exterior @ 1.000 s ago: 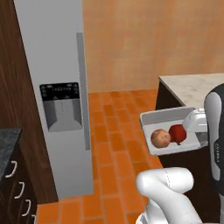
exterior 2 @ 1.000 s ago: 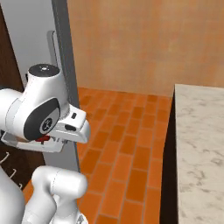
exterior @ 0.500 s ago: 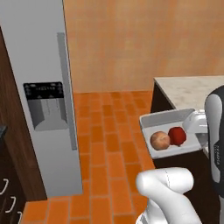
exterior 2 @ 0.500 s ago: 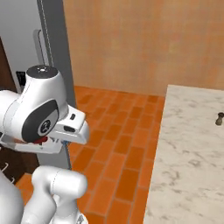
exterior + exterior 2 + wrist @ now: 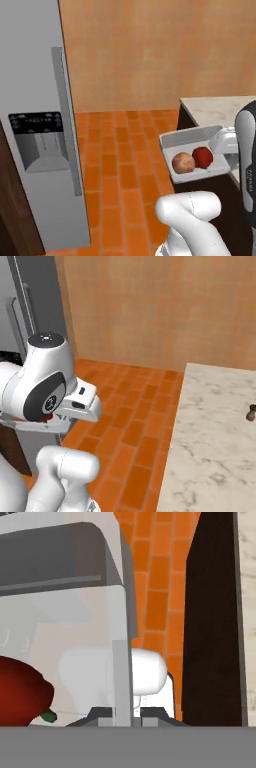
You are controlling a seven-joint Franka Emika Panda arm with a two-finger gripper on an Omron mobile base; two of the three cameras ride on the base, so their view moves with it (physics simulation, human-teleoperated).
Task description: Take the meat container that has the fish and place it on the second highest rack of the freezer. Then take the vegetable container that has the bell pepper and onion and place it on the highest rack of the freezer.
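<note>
The vegetable container (image 5: 200,142), a pale, shallow tray with raised walls, hangs in the air above the orange brick floor (image 5: 120,165), just beside the corner of the marble worktop (image 5: 212,107). Inside it the tan-brown onion (image 5: 183,162) and the glossy red bell pepper (image 5: 202,157) lie side by side, touching, near the tray's lower wall. In the hand view the tray's translucent wall (image 5: 115,662) runs straight up between the fingertips and the pepper (image 5: 22,694) with its green stem sits at the lower left. The pincer (image 5: 121,714) is drawn together, clamped on that edge of the tray; in the left base view the white hand meets the tray's right side, by the dark upper arm. To the left stands the grey fridge (image 5: 35,75), its door shut, with a dark dispenser panel (image 5: 37,140) and a long vertical handle (image 5: 67,120); the tray is well apart from it, across the brick floor. A plain tan wall (image 5: 150,50) closes the room behind. In the right base view the arm's large white joint (image 5: 45,381) hides most of the tray, and a small dark object (image 5: 251,413), too small to identify, stands on the worktop (image 5: 215,446) near its right edge.
</note>
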